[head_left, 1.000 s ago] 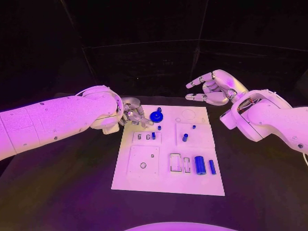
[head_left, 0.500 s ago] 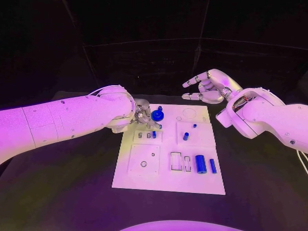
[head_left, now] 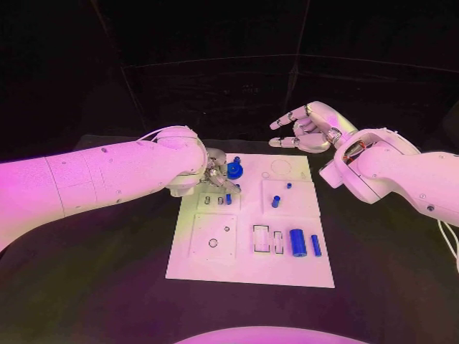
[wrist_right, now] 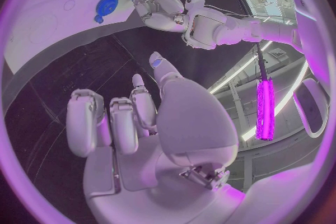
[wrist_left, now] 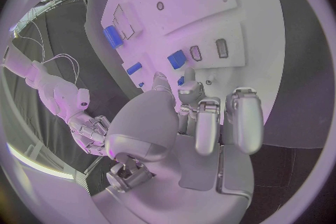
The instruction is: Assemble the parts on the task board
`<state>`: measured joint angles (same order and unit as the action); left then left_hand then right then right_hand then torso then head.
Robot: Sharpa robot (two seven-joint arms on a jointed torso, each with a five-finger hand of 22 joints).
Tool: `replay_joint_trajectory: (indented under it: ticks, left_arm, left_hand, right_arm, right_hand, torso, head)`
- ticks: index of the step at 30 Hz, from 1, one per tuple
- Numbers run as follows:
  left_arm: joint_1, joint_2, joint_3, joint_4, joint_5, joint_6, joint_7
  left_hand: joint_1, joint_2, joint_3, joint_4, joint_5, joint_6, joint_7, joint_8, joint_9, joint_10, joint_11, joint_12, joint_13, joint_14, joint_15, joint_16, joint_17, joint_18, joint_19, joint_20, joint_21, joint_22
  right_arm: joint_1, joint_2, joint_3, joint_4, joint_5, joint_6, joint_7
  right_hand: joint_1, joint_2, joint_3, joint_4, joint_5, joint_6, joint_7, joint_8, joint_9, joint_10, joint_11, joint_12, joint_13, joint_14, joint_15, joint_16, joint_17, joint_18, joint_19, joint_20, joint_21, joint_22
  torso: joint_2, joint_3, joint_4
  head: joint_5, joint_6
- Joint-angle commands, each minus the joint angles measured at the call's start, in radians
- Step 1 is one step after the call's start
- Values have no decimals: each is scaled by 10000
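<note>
One white task board (head_left: 217, 265) lies on one black tabletop (head_left: 95, 287). On the board, the head view shows eight blue parts that can be told apart: one round disc-shaped part (head_left: 234, 172) near the far edge, one thick cylinder (head_left: 297, 243), one thinner rod (head_left: 315, 245) just beside it, one short peg (head_left: 275, 201), one tiny peg (head_left: 288, 185) beyond it, two small pieces near the left hand, and one small piece (head_left: 227, 200) just beyond the disc. Two white arms reach in, each ending in one silver hand: the left hand (head_left: 211, 174) and the right hand (head_left: 310, 130).
</note>
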<state>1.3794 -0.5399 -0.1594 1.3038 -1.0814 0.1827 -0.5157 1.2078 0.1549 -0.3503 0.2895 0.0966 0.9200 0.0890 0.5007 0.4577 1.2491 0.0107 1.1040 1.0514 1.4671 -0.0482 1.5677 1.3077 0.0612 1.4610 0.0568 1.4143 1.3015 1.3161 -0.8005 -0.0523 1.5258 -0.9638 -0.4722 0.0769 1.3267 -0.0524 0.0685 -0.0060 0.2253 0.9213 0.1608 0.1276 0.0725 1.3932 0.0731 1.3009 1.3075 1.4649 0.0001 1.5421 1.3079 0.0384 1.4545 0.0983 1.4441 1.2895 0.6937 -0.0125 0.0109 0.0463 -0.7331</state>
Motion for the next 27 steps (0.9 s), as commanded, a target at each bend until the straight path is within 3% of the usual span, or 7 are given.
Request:
replay_joint_trajectory:
  ticks: [1,11,27]
  left_arm:
    - [14,75,-18,-49,-55,427,-110]
    - [11,221,-72,-150,54,764,-129]
    - [0,292,-81,-178,64,1082,-154]
  left_hand:
    - [-110,21,-60,6,-54,-8,-58,45,7,91,-2,45,8,1037,-53,31,2631,-96,170,-28,56,9]
    - [-52,43,-25,-25,-49,-36,-77,142,116,132,-18,120,86,1037,-65,31,2631,-118,205,-39,133,135]
    - [77,57,37,-50,-44,-68,-101,277,271,187,-38,216,189,1037,-80,31,2631,-147,249,-51,233,304]
  right_arm:
    - [22,40,9,-15,11,81,-47]
    - [22,91,9,-55,10,105,-74]
    - [21,143,9,-102,10,160,-141]
  right_hand:
    - [-24,14,-60,18,10,-79,-8,22,-16,-73,-17,-47,225,902,-53,-74,2068,187,-59,9,-39,-25]
    - [-27,16,-63,20,9,-79,-8,24,-16,-74,-17,-49,223,902,-53,-74,2069,191,-68,9,-49,-45]
    - [-34,29,-74,29,9,-74,-10,32,-15,-79,-18,-57,216,901,-53,-77,2065,194,-77,9,-60,-64]
  torso:
    - [1,4,-7]
    - [-7,7,9]
    - [-7,8,9]
  head:
    - [25,-5]
    - [24,-134]
    - [58,-169]
